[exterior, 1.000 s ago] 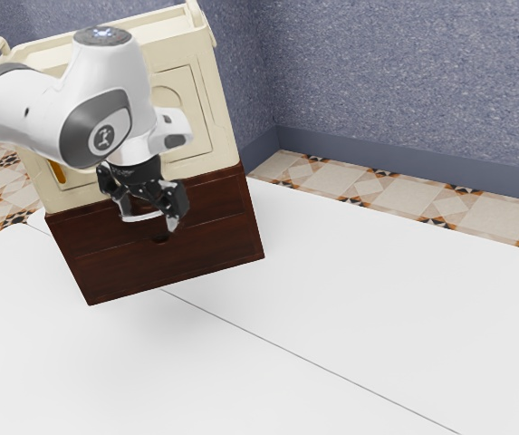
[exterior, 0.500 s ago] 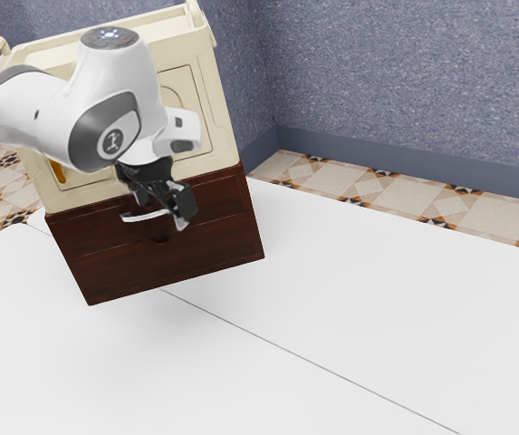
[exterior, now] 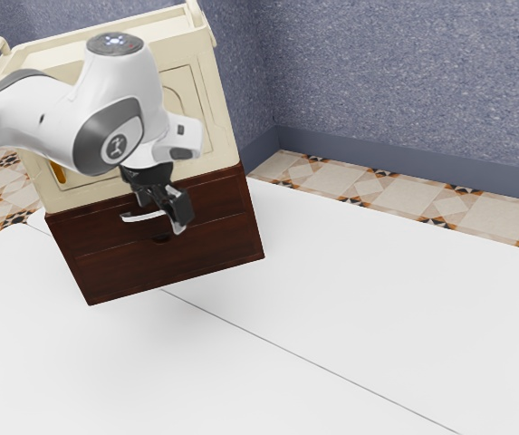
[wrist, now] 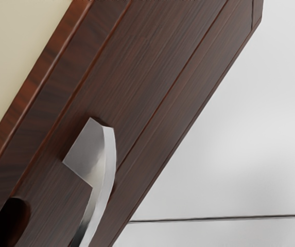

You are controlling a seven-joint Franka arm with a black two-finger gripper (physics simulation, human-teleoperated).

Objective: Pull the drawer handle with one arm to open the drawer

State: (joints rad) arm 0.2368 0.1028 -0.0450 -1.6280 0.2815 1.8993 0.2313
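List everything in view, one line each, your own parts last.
drawer unit: 1, dark brown, on the table
handle: 1, silver, on the drawer unit's front
cream cabinet: 1, cream, above the drawer unit
orange piece: 1, orange, low on the cream cabinet's front
table: 1, white, foreground
walls: 2, speckled blue-grey, background
skirting: blue-grey, along the walls' foot
floor tiles: several, beige, brown and black, beyond the table
arm: 1, white and grey, from the exterior view's left
gripper: 1, black, near the handle
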